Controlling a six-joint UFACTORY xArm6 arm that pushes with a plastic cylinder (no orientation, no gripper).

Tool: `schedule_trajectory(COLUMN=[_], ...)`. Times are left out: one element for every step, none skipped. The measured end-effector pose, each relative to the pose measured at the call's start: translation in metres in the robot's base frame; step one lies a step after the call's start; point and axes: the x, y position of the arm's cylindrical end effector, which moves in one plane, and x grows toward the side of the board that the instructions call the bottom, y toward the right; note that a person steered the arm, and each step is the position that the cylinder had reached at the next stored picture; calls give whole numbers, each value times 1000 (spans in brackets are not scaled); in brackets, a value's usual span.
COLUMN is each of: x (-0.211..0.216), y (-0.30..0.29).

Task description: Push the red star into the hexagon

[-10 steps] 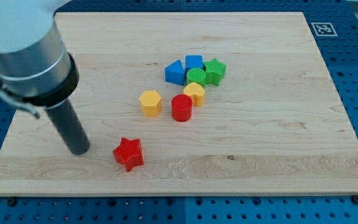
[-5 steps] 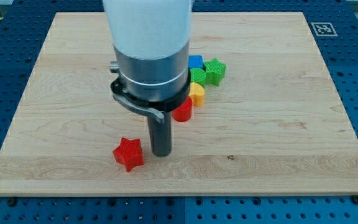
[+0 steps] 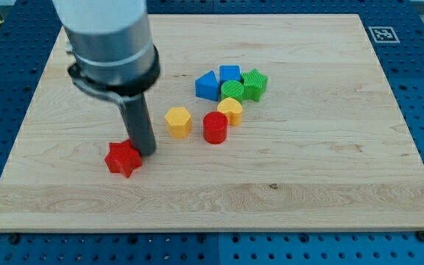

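The red star point(image 3: 122, 158) lies on the wooden board point(image 3: 315, 169) at the lower left of the middle. My tip point(image 3: 145, 150) stands just to the star's right, touching or nearly touching its upper right edge. The yellow hexagon point(image 3: 178, 121) sits up and to the right of the tip, a short gap away.
A red cylinder point(image 3: 215, 127) stands right of the hexagon, with another yellow block point(image 3: 231, 110) behind it. Further up sit a blue block point(image 3: 207, 85), a second blue block point(image 3: 230, 73), a green round block point(image 3: 232, 90) and a green star point(image 3: 255, 83).
My tip swung from the star's left to its right, then moved left and up. The red star was pushed left and slightly up, away from the hexagon.
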Motion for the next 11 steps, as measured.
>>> schedule_trajectory(x=[2,27,57,83,80,43,-2,-16,4,10,-26], y=[4,40,66,40,-5,-23,-26,-30,-46,-79,-100])
